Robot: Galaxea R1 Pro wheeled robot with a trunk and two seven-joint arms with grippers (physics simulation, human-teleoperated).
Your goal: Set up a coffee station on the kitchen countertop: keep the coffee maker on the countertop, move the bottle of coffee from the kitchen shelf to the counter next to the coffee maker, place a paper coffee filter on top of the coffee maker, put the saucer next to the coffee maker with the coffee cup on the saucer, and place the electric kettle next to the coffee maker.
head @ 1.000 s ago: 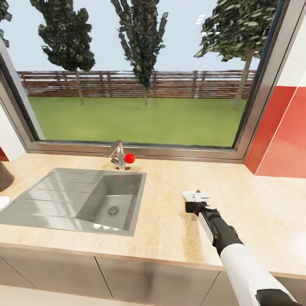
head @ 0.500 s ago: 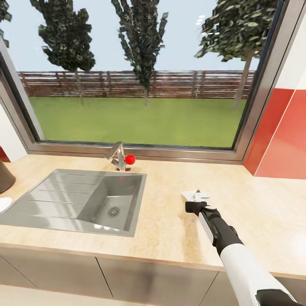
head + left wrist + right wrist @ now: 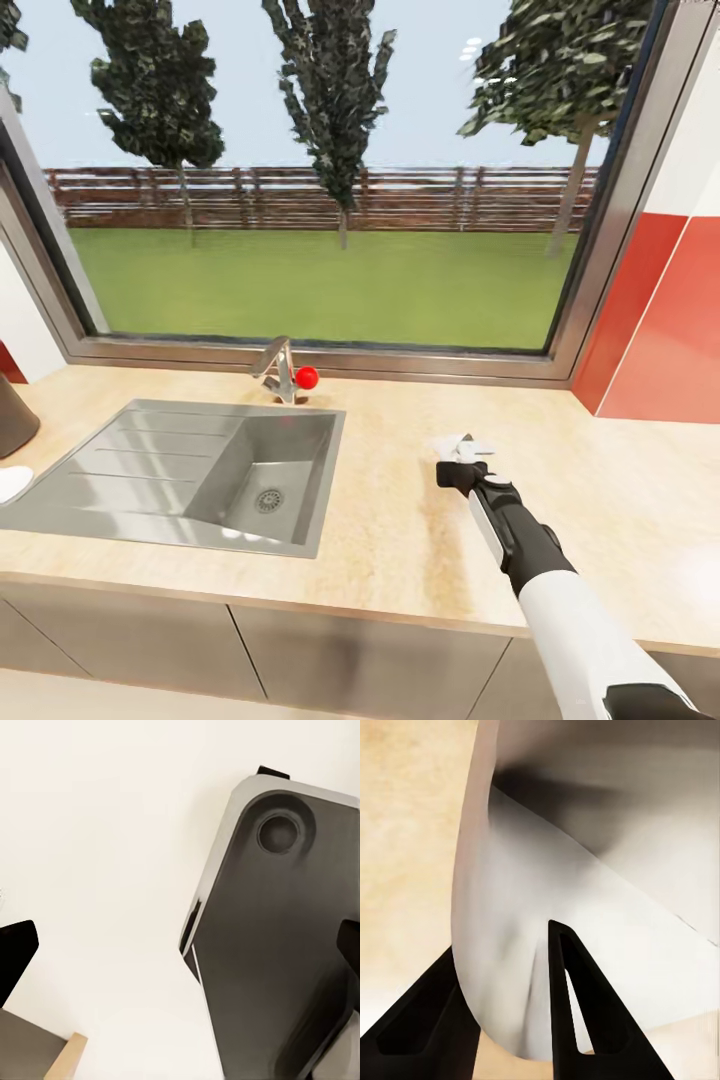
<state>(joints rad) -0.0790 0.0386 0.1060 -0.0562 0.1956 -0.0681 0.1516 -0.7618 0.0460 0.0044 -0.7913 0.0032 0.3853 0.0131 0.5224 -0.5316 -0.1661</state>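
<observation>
White paper coffee filter [image 3: 447, 449] is pinched in the right hand [image 3: 462, 462] low over the bench [image 3: 400, 520] right of the sink [image 3: 180, 470] (filter step), needing carriage to the coffee maker.

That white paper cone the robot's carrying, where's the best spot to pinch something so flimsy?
Probably by its thin wall near the open rim, coming from the open end so one finger goes inside and one outside. The paper coffee filter is a hollow, soft cone, so squeezing across its body would likely crush it. The right gripper seems to hold it this way, fingers straddling the wall.
</observation>
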